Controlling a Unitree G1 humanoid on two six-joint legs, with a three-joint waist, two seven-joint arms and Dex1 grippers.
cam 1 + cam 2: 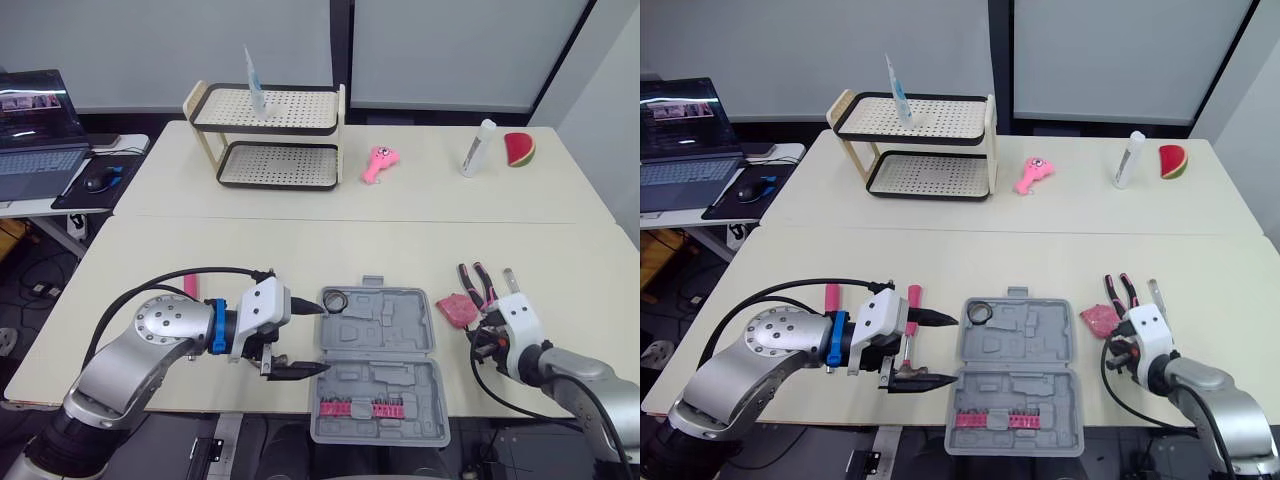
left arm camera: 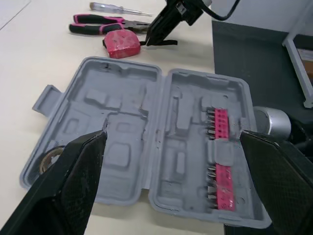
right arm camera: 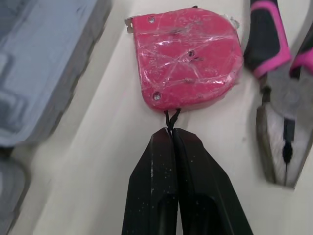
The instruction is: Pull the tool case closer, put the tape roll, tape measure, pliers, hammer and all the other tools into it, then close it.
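Sitting open near the front edge of the tabletop (image 1: 300,250), the tool case (image 1: 400,322) shows in the head views with the tape roll (image 1: 334,300) already in a corner pocket of its far half. The left tool (image 1: 321,338) hangs wide open at the case's left edge, holding nothing. Right of the case, the right tool (image 1: 476,328) meets the pink tape measure (image 1: 457,308), with the pliers (image 1: 480,283) just beyond.

The left wrist view looks across both grey halves. The moulded pockets are mostly bare, a pink bit strip (image 2: 219,161) sits in one half, and a screwdriver (image 2: 120,8) lies past the pliers.

The right wrist view shows the right tool's fingers pressed together on the black cord at the tape measure's edge. The tape measure lies flat between case and pliers.

The step in hand looks like fetching the tape measure. The next move calls for lifting it by the cord and setting it down on the table to the right of the case. The hanging body may swing, so a slow carry seems wise.
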